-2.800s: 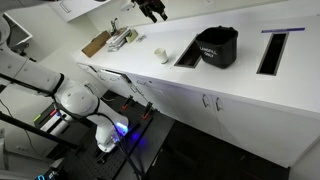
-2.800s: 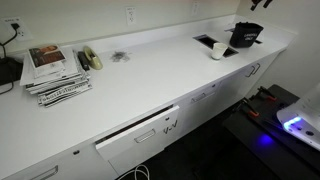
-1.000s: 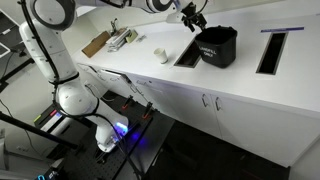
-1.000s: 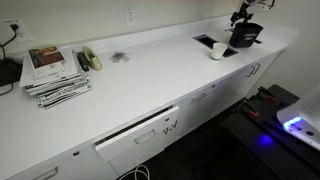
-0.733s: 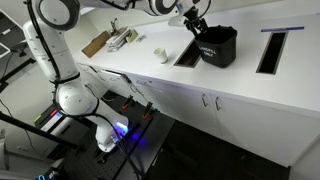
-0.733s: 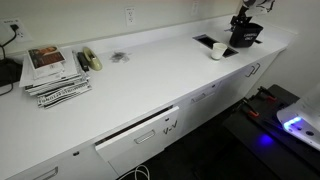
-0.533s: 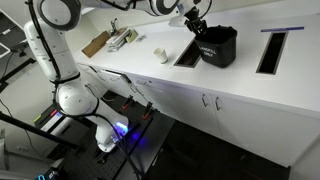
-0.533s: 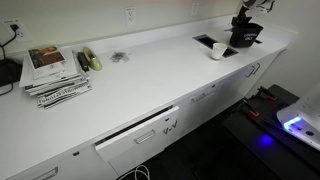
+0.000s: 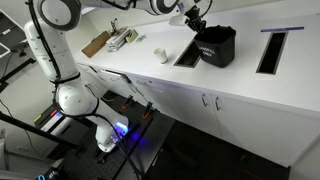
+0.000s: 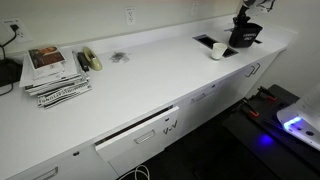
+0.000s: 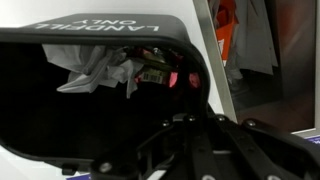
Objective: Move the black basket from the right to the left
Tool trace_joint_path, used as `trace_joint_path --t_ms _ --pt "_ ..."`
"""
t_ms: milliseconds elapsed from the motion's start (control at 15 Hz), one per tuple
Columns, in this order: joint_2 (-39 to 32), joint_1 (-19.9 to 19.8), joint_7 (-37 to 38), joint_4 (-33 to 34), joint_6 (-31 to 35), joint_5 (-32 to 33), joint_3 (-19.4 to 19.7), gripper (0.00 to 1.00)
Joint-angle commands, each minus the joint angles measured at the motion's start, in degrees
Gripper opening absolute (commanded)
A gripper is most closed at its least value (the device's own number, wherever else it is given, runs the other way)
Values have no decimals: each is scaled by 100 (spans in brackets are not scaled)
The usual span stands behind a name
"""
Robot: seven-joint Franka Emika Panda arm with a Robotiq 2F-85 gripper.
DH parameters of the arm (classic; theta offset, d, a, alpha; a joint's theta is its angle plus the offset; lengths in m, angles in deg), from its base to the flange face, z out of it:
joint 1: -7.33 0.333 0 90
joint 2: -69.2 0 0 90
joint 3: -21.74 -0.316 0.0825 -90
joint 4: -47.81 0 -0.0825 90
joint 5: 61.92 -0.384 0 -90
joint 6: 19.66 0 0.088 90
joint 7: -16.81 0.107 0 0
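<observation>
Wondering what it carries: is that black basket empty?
No, the wrist view shows crumpled white paper lying inside the black basket.

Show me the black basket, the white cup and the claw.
black basket (image 9: 218, 48), an exterior view, front wall
white cup (image 9: 160, 55), an exterior view, its side
claw (image 9: 195, 24), an exterior view, between its fingertips

arm (image 9: 46, 45): white, rounded segs, dark joint rings | gripper (image 9: 193, 19): blk, boxy

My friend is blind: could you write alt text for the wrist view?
A black basket fills the frame, with crumpled white paper inside. The dark end effector shows along the bottom edge, its jaws unclear.
</observation>
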Motion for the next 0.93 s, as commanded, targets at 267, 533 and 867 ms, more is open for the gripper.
trace_joint_path --t_ms 267,533,867 --pt "618 233 263 -417 -429 612 188 2" --pt "1313 393 602 -852 -597 1215 329 2" --pt "2497 515 926 -1660 -614 2037 258 2"
